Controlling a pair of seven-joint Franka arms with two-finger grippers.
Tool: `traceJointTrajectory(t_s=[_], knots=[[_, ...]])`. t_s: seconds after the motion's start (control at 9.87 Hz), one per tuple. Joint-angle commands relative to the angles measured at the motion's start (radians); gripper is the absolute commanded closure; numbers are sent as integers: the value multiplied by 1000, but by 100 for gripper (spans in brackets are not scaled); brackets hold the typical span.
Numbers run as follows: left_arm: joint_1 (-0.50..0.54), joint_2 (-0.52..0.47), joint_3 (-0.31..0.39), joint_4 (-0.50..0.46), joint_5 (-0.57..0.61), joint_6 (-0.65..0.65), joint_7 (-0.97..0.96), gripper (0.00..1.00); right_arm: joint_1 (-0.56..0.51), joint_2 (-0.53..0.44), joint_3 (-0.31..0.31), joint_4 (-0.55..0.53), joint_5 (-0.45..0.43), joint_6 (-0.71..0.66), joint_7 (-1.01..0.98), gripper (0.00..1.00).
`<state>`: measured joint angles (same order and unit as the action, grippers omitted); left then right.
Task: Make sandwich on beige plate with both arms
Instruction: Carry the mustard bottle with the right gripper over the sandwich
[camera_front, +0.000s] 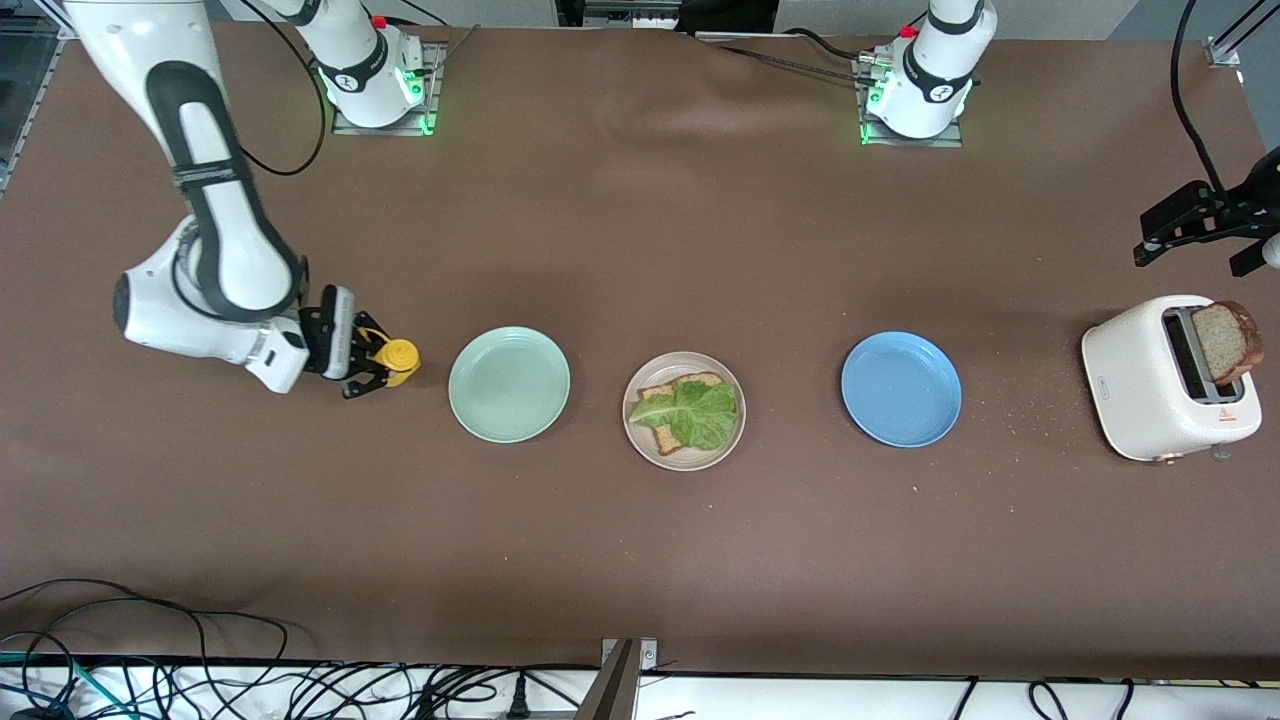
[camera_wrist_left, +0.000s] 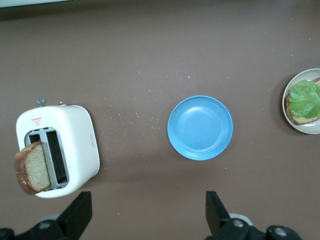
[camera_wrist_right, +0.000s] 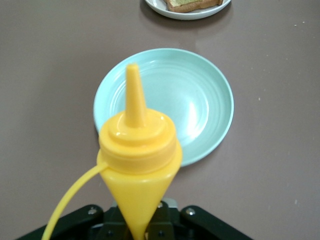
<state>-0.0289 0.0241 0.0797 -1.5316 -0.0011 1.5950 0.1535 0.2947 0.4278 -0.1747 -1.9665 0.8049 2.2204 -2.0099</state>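
Note:
On the beige plate (camera_front: 652, 450) in the middle of the table lies one bread slice (camera_front: 660, 392) with a green lettuce leaf (camera_front: 702, 413) on top. A second bread slice (camera_front: 1228, 340) sticks out of the white toaster (camera_front: 1140, 385) at the left arm's end. My right gripper (camera_front: 372, 363) is shut on a yellow squeeze bottle (camera_front: 399, 361) beside the mint green plate (camera_front: 509, 384); its nozzle (camera_wrist_right: 133, 92) points toward that plate. My left gripper (camera_front: 1195, 255) hangs open and holds nothing, over the table next to the toaster (camera_wrist_left: 75, 145).
A blue plate (camera_front: 901, 389) sits between the beige plate and the toaster, with crumbs (camera_front: 1030, 410) scattered toward the toaster. Both the mint green and blue plates hold nothing. Cables (camera_front: 200, 680) run along the table edge nearest the front camera.

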Motion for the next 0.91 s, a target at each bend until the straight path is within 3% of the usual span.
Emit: traceJointTrajectory(t_s=[0.0,0.2,0.41,0.81], knots=[[3,8,2,25,-10,-20,18,0,120,8,-9,90,-195,36,310,100],[3,8,2,25,-10,-20,17,0,226,31,-6,173,-425,38,629,100],[3,8,2,25,-10,-20,18,0,335,106,-8,263,-600,38,898,100],[3,8,2,25,-8,-20,18,0,473,308,-9,481,-833,-17,1332,100]])
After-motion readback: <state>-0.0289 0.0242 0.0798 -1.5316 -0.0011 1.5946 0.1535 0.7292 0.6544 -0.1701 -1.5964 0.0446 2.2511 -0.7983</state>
